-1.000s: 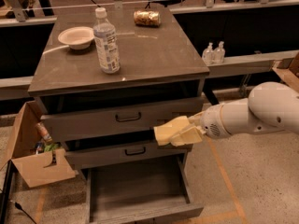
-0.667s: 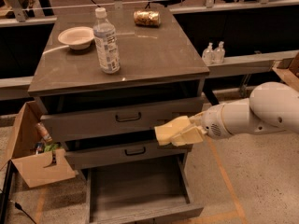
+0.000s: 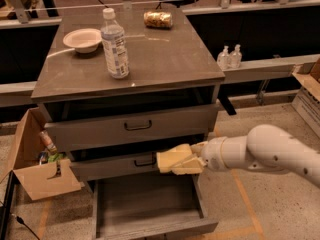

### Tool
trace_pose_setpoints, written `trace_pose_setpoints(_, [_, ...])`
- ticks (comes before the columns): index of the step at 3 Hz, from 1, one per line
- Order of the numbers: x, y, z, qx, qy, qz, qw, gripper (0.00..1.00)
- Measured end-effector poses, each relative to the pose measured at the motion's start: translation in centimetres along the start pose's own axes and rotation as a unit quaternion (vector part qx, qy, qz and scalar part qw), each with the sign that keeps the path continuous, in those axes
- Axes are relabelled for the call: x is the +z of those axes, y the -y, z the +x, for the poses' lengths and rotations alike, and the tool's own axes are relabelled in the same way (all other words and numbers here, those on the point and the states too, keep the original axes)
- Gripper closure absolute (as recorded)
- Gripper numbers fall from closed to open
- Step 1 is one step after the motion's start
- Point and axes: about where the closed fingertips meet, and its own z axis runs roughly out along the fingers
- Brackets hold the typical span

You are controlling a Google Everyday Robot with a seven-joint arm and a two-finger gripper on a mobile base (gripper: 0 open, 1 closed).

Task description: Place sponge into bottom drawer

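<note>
The pale yellow sponge [image 3: 169, 160] is held in my cream-coloured gripper [image 3: 176, 160], which is shut on it. The gripper hangs in front of the middle drawer's face, just above the back right part of the bottom drawer [image 3: 145, 201]. The bottom drawer is pulled out and shows nothing inside. My white arm [image 3: 265, 151] reaches in from the right.
On the cabinet top [image 3: 165, 59] stand a water bottle [image 3: 115, 44], a white bowl [image 3: 82, 38] and a can lying on its side [image 3: 157, 19]. The two upper drawers with black handles [image 3: 137, 126] are shut. A cardboard box [image 3: 37, 159] sits to the cabinet's left.
My gripper has moved down and a little to the left with the sponge, closer to the open bottom drawer.
</note>
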Motion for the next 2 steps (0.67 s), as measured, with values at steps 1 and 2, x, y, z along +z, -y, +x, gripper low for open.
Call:
trace_pose_setpoints(1, [7.7,0.2,2.3,-0.023,0.042,-0.018,0.9987,1.00])
trace_pose_setpoints(2, [14.6,0.3,5.1,-0.048,0.053,-0.030,0.9970,1.00])
